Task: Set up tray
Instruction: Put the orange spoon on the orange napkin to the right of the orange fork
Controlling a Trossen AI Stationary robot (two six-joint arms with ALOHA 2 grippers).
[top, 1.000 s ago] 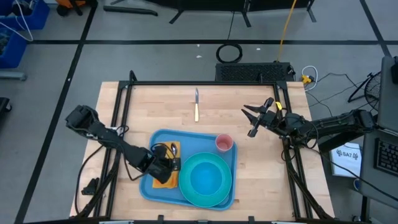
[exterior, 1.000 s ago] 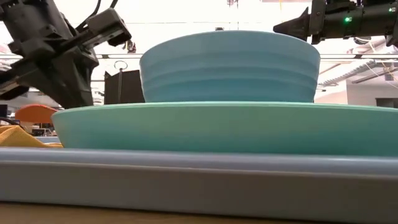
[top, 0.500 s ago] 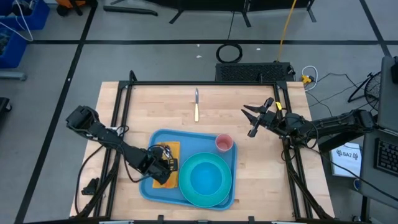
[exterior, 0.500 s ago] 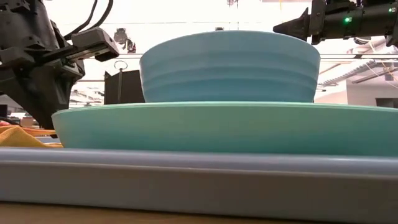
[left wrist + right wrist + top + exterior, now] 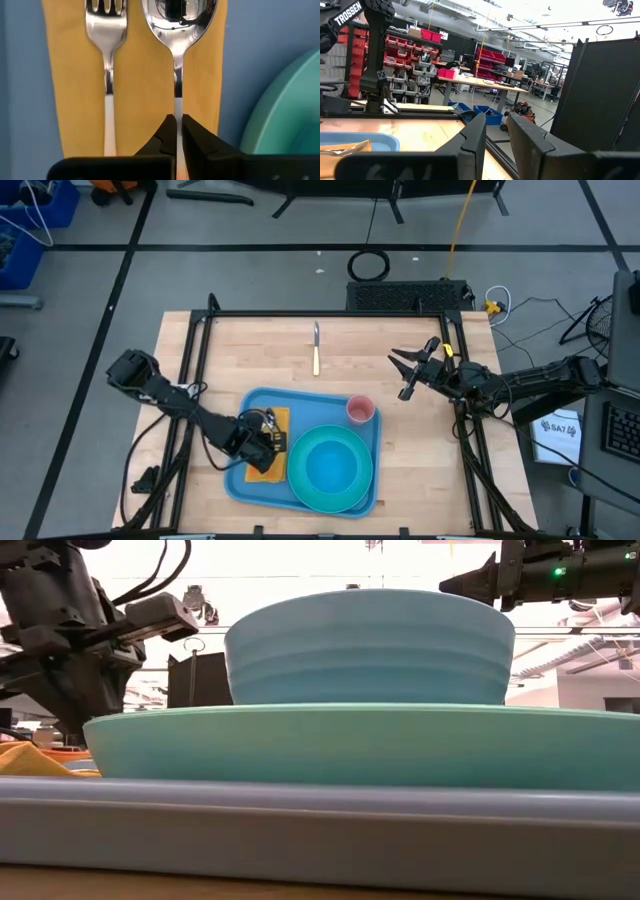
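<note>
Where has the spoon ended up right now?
In the left wrist view, the spoon lies on the yellow napkin beside the fork, its handle between the left pincer's fingers, on the tray left of the plate.

Blue tray (image 5: 240,480), turquoise plate (image 5: 365,470), pink cup (image 5: 360,411), yellow napkin (image 5: 135,75), silver spoon (image 5: 176,30)

From table height the plate (image 5: 360,745) and bowl (image 5: 368,648) block nearly everything behind them, and the tray (image 5: 300,830) runs off both sides. In the left wrist shot the spoon (image 5: 178,30) and fork (image 5: 105,35) are chopped at the top, handles hidden low down. From above, the left claw (image 5: 262,442) covers both, so can't make them out there.
</note>
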